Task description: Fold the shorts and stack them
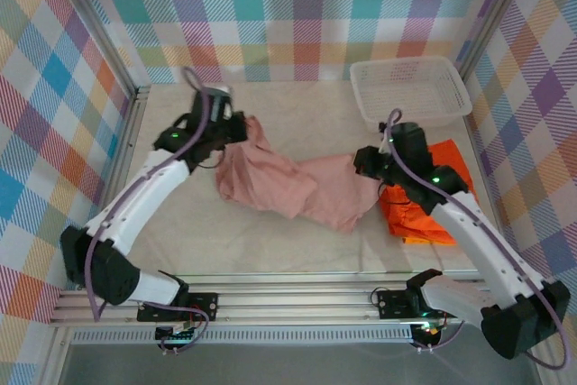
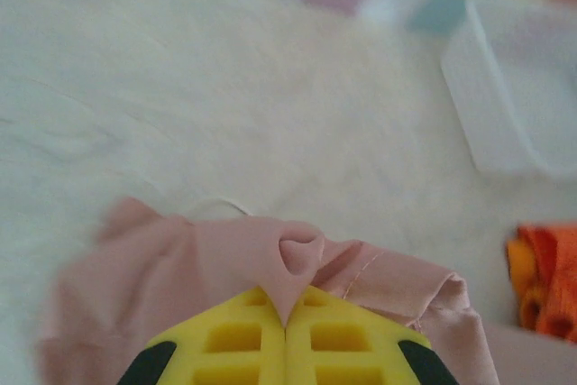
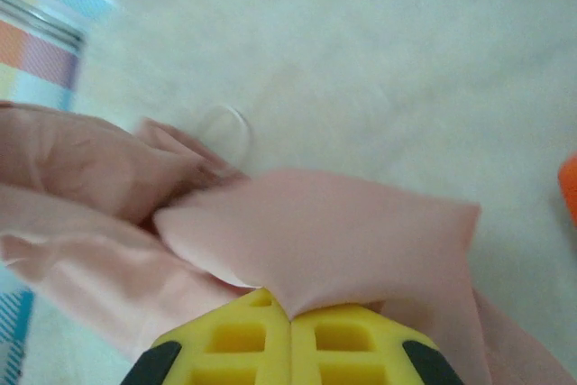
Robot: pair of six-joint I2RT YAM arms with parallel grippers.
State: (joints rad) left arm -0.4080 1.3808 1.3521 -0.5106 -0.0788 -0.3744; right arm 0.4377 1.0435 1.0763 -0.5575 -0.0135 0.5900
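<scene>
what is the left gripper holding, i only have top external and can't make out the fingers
observer: In the left wrist view the left gripper is shut on a pinched fold of the pink shorts.
operator: and the right one
observer: The right wrist view shows the right gripper shut on another edge of the same shorts, with the cloth fanning out above the fingertips.
operator: anything loose near it
observer: A thin pale loop lies on the table just beyond that cloth. I cannot tell what it belongs to.
</scene>
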